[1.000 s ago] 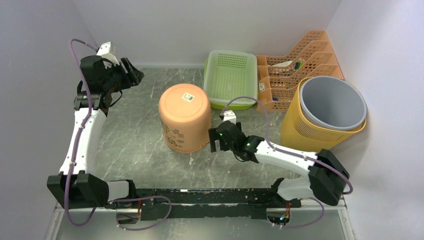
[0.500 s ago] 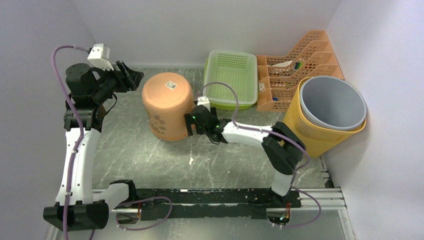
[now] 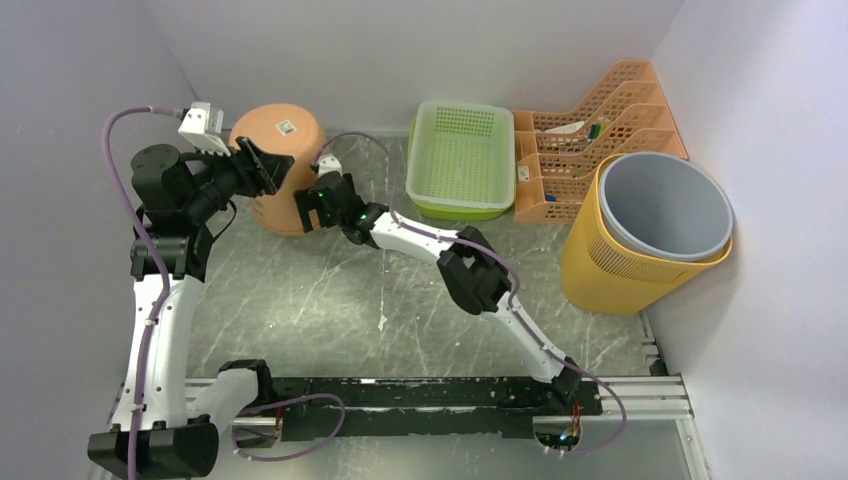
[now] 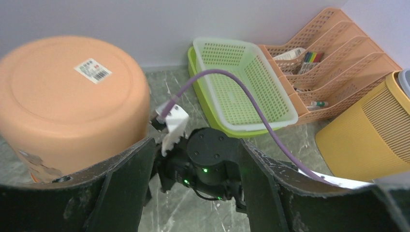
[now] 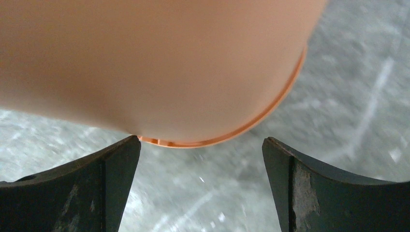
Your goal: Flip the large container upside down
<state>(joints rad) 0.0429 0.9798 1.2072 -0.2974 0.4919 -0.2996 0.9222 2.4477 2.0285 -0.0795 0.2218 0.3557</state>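
Right wrist view: orange container, rim down on counter, dead ahead of spread right jaws; left jaws spread, alongside.

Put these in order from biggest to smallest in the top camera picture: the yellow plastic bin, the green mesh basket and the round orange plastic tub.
1. Largest: yellow plastic bin, clearly.
2. Tied: green mesh basket and round orange plastic tub look about alike; the tub is partly hidden, so no ranking between them.
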